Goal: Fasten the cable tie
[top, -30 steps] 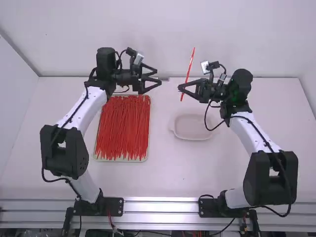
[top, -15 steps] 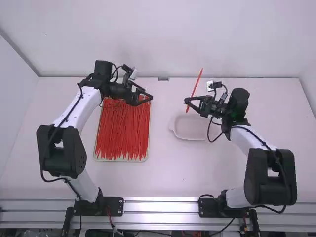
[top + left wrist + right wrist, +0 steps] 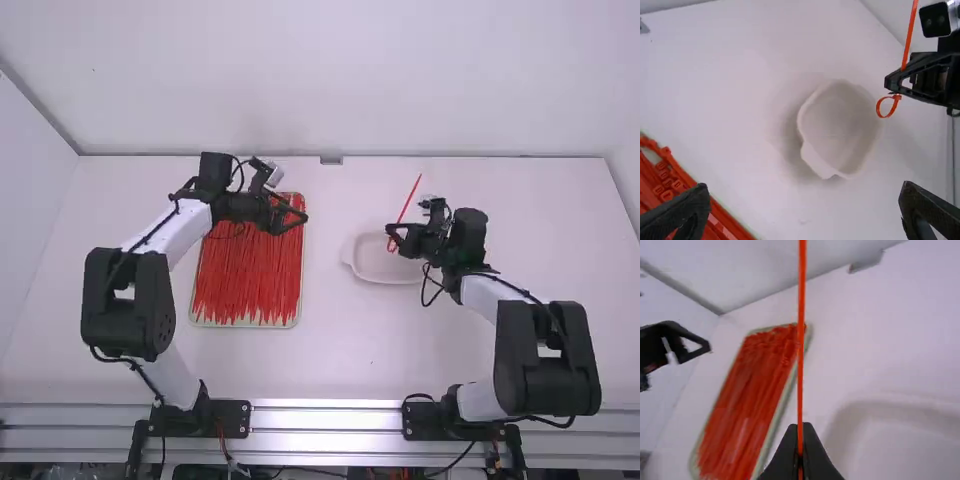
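Note:
My right gripper [image 3: 394, 240] is shut on one red cable tie [image 3: 408, 200] and holds it well above the back part of the white bowl [image 3: 388, 264]. In the left wrist view the tie [image 3: 909, 35] has a small closed loop [image 3: 886, 106] hanging under the right gripper [image 3: 900, 85], with its long tail pointing up. The right wrist view has the tail [image 3: 802, 315] rising straight from the shut fingertips [image 3: 799, 452]. My left gripper [image 3: 288, 215] stands open and empty over the far end of the tray of red ties [image 3: 250, 260]; its fingers [image 3: 677, 212] are spread wide.
The tray [image 3: 747, 405] holds many red ties in a flat pile. The bowl [image 3: 837, 135] looks empty. White table lies bare between tray and bowl, and white walls close in behind and at the left.
Both arms have come down and drawn toward the camera. The right gripper lowered the tie toward the bowl. The left gripper sank toward the tray's far end.

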Available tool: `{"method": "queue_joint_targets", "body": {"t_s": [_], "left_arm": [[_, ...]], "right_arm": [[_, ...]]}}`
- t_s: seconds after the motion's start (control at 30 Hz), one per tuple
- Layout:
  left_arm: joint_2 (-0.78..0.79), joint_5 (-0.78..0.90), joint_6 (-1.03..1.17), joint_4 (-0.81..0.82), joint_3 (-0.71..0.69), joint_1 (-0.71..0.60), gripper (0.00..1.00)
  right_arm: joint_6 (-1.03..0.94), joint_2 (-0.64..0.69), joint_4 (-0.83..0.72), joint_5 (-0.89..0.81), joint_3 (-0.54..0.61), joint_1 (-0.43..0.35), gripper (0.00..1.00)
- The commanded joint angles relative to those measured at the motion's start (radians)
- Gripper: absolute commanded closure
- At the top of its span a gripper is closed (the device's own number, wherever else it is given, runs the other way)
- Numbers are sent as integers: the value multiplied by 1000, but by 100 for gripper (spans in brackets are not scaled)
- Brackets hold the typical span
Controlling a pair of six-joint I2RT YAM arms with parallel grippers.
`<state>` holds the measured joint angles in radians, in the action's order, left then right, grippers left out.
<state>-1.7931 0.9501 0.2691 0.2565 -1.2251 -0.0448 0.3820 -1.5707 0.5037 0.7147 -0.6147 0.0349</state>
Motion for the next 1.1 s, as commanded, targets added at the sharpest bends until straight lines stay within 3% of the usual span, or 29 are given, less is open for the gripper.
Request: {"method": "queue_joint_targets", "body": {"t_s": [0.0,0.3,0.5,0.53,0.67,0.7,0.73,0.77,1.07], "left_arm": [[-5,0,-21,-6,19,-1,1],[-5,-74,-52,5,35,-1,1],[-5,-77,-52,15,35,-1,1],[-5,-77,-52,15,35,-1,1],[-5,-76,-30,22,35,-1,1],[-5,-78,-26,23,35,-1,1],[-5,-78,-26,23,35,-1,1],[-5,-81,-26,23,35,-1,1],[13,-266,-100,24,32,-1,1]], "right_arm": [[-51,9,-23,-184,7,49,100],[-73,-21,-97,-509,8,203,100],[-72,-62,-85,-566,6,233,98],[-72,-72,-78,-563,6,232,91],[-57,-87,-63,-559,6,233,78],[-58,-86,-62,-559,6,227,61],[-58,-86,-62,-559,6,227,61],[-58,-84,-59,-559,6,218,1],[-90,-46,-87,-558,6,172,2]]}}
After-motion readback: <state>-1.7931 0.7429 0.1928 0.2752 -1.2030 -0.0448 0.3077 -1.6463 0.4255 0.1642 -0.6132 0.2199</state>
